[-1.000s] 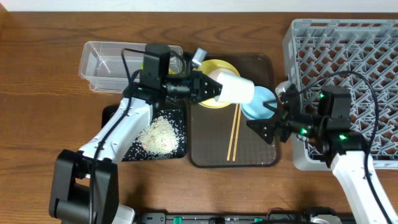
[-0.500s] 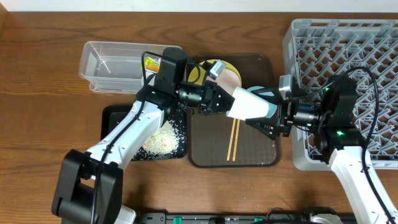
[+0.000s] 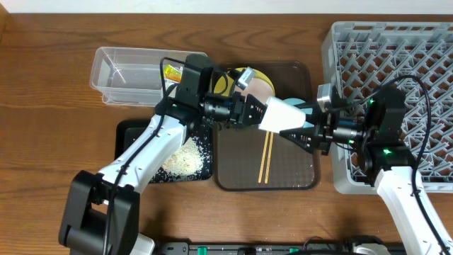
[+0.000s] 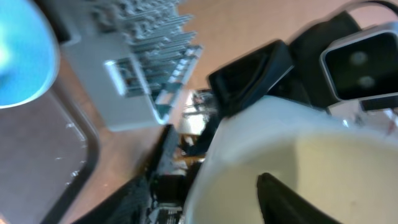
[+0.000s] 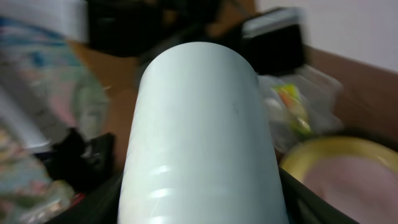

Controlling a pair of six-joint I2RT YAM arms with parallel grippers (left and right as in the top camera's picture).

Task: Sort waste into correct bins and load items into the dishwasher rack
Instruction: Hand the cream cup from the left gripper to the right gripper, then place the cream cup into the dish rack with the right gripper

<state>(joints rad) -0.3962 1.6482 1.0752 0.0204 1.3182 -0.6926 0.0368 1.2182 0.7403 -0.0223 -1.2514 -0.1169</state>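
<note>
Since a second ago the right gripper [image 3: 303,127] swung in to meet the small white cup [image 3: 282,115]. It's hanging sideways over the brown serving tray [image 3: 297,177], with its long axis running gripper to gripper. The left gripper [image 3: 253,112] has let go of the rim. The right fingers straddle the base, but I can't tell if they're clamped.

no legible text, labels or numbers in any view; snack wrapper [image 3: 172,71] print too small to read
</note>
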